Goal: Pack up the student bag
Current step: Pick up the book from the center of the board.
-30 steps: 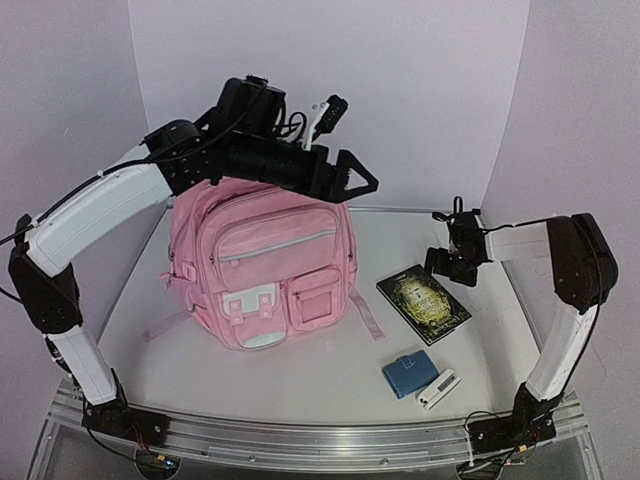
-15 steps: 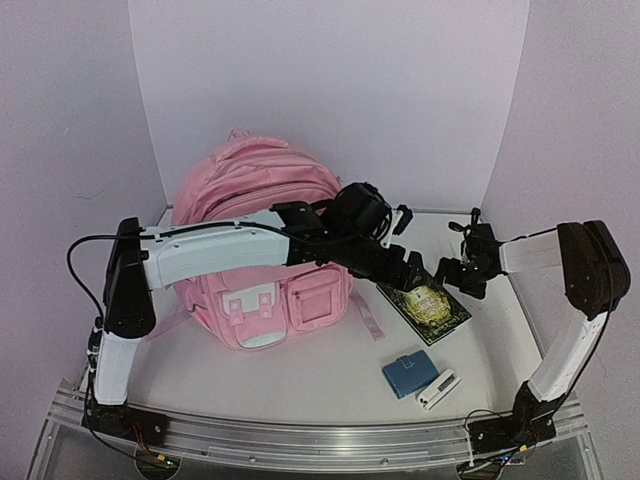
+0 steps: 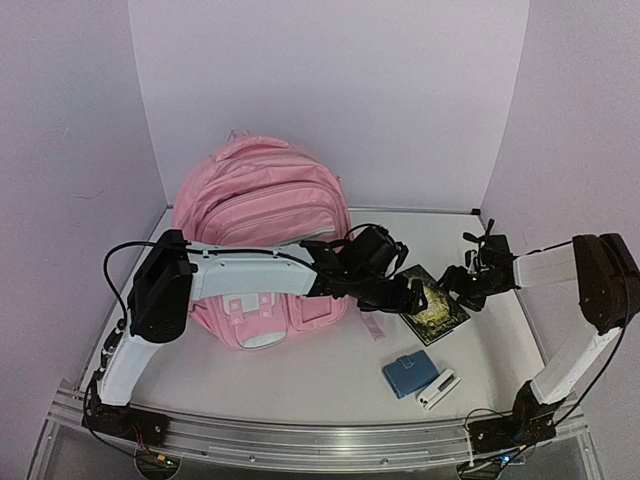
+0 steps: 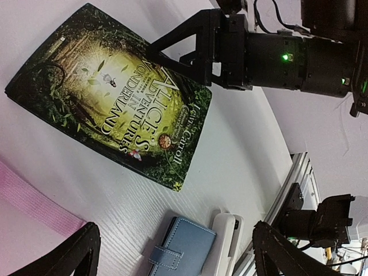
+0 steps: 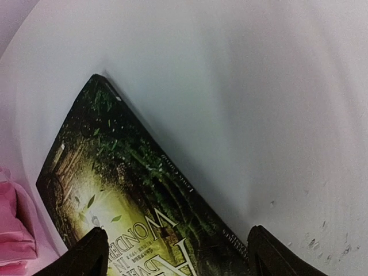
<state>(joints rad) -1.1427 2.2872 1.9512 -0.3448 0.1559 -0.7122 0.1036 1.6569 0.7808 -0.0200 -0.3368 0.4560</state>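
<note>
Book pickup: your left claw [image 3: 405,296] and right claw [image 3: 457,286] gape empty over the dark-green paperback book [image 3: 438,314]; pinch its edge next.

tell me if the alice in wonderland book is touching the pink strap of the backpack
Apart. The left wrist view shows a strip of bare white table between the book and the pink strap.
</note>
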